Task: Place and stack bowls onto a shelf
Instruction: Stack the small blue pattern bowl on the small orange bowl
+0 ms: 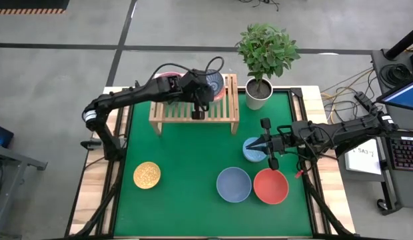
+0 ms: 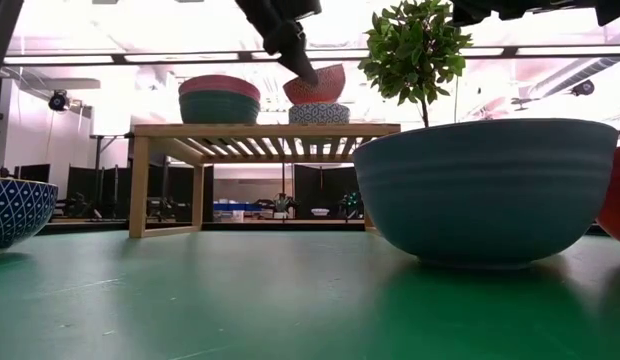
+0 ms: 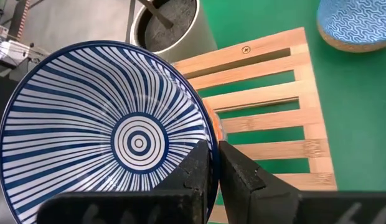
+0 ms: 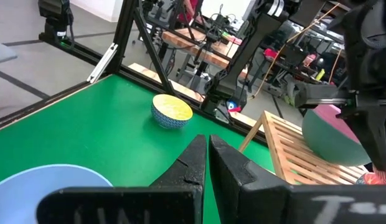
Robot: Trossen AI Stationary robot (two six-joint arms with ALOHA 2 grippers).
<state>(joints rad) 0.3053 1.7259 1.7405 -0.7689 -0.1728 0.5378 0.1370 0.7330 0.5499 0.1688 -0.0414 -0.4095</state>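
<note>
We see left gripper (image 3: 215, 163) pinching blue-white bowl (image 3: 106, 134) rim over shelf (image 1: 194, 111); low view alone shows orange bowl (image 2: 316, 84) tilted; right gripper (image 4: 207, 158) pressed together.

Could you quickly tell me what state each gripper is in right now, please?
Left gripper: closed on the rim of the orange bowl, tilted over the blue-white bowl on the shelf.
Right gripper: closed, holding nothing.

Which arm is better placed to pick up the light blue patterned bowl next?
Right. The right gripper hovers over the light blue bowl, while the left gripper is at the shelf, gripping a bowl's rim.
</note>
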